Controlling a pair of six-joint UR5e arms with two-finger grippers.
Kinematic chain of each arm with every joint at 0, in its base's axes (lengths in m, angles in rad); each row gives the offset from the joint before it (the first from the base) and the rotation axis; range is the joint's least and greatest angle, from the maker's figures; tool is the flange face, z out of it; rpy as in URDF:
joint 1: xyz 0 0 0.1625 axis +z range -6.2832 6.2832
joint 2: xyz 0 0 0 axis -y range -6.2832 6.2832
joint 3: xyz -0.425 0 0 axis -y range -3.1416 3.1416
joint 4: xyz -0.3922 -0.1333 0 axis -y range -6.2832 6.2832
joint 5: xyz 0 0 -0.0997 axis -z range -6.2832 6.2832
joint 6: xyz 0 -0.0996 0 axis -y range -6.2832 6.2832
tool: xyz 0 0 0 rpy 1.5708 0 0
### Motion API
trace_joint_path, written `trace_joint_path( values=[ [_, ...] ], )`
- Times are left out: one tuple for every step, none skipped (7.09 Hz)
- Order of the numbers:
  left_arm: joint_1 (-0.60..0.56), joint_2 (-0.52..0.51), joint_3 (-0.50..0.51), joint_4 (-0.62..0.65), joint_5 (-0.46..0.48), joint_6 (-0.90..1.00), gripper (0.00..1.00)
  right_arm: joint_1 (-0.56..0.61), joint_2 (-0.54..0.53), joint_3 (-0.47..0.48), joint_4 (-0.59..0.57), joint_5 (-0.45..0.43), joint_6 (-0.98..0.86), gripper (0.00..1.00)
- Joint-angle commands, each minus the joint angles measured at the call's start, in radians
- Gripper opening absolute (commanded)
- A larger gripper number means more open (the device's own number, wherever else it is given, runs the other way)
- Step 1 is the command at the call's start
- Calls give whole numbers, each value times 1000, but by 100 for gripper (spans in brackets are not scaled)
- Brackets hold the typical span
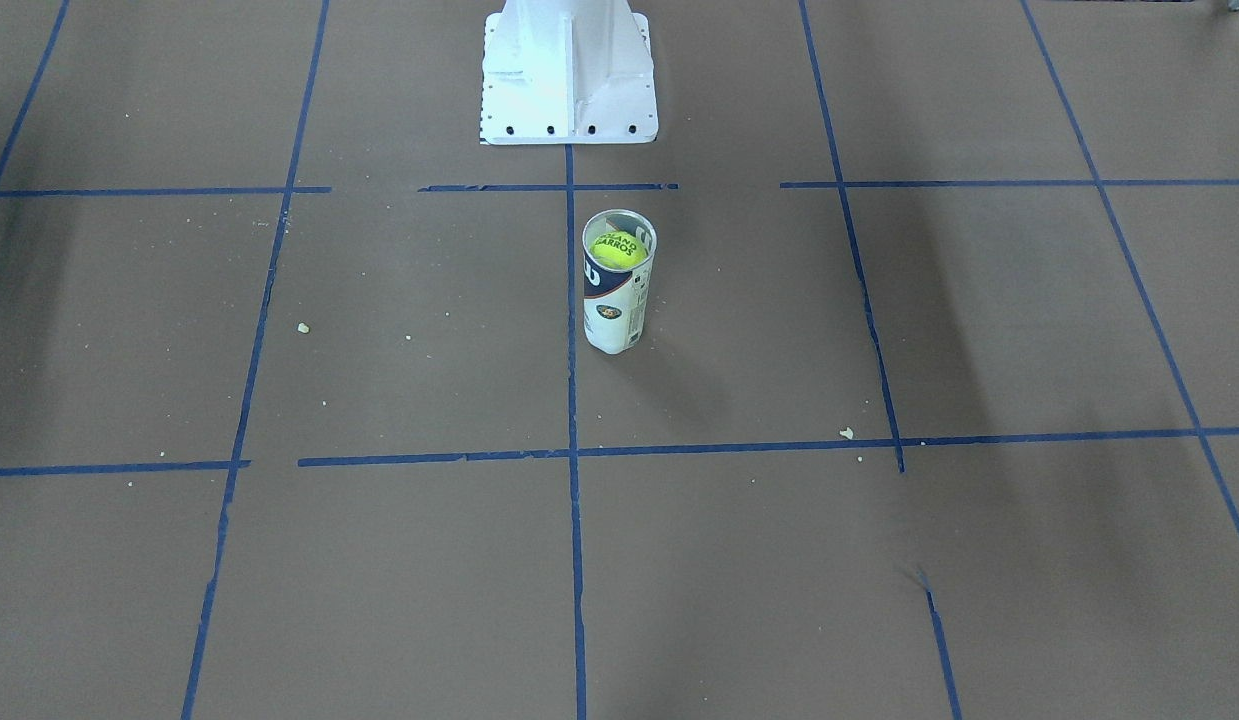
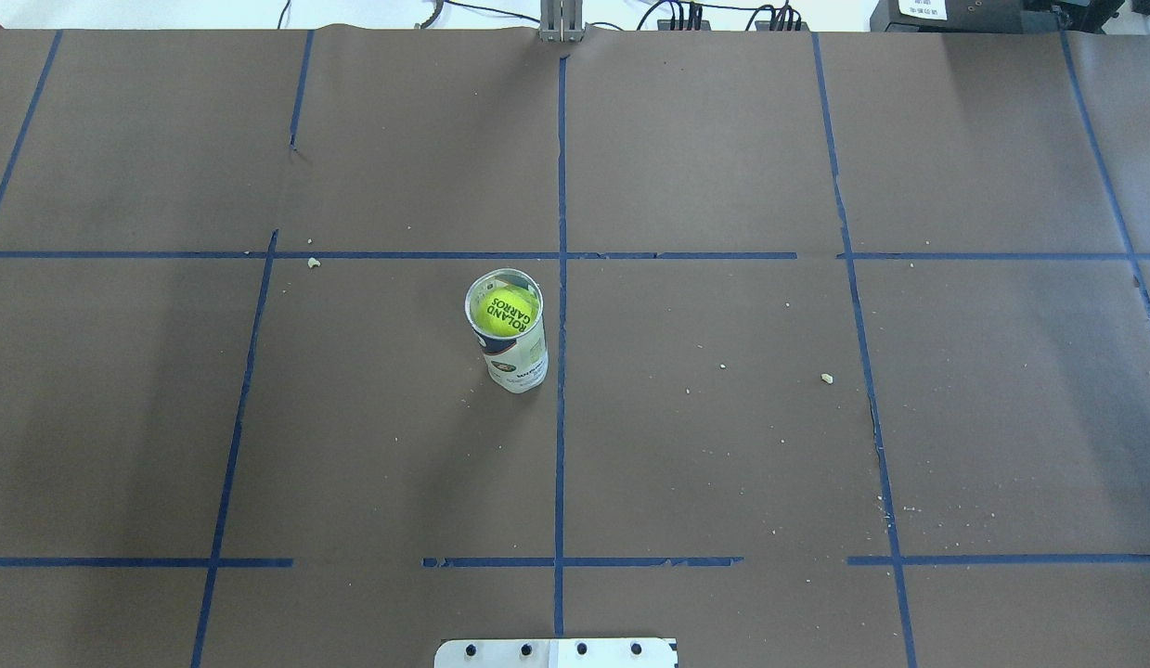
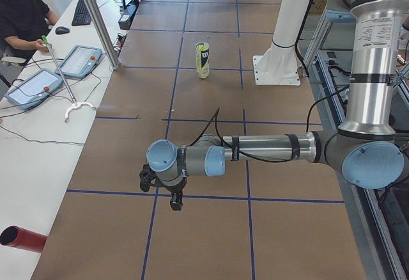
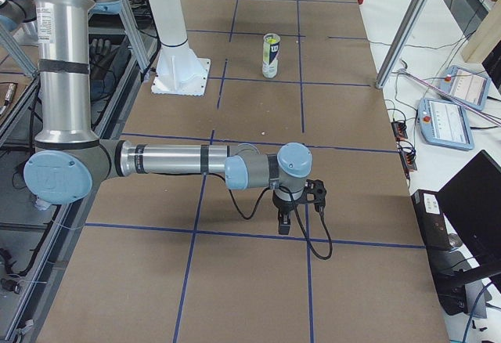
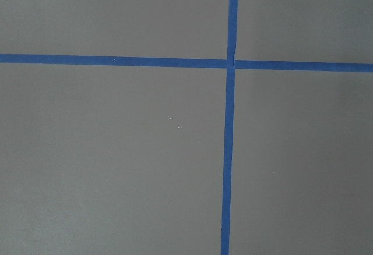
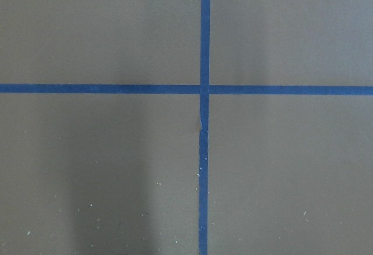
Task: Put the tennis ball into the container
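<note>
The container (image 1: 613,312) stands upright near the middle of the table, a clear can with a white and navy label. The tennis ball (image 1: 617,249) sits inside it just under the open rim, yellow-green with dark lettering. From overhead, the ball (image 2: 505,313) fills the mouth of the container (image 2: 519,364). Both arms are far from it, stretched low over the table's two ends. My left gripper (image 3: 176,202) and right gripper (image 4: 284,224) point down at the paper and show only in the side views, so I cannot tell whether they are open or shut. Both wrist views hold only bare paper and tape.
A white metal pedestal (image 1: 569,85) stands at the robot's side of the table, behind the can. Blue tape lines (image 2: 560,417) grid the brown paper, with small crumbs (image 2: 826,378) scattered about. Operator tablets (image 3: 80,61) and a seated person (image 3: 22,11) are beside the table.
</note>
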Motion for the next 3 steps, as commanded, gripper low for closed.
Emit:
trace_joint_path(
  values=[
    [0,1,-2,1,0,0,100,0,0,0,0,0,0,100],
    [-2,3,-4,1,0,3,100,0,0,0,0,0,0,100],
    [0,3,-2,-1,2,6,100,0,0,0,0,0,0,100]
  ],
)
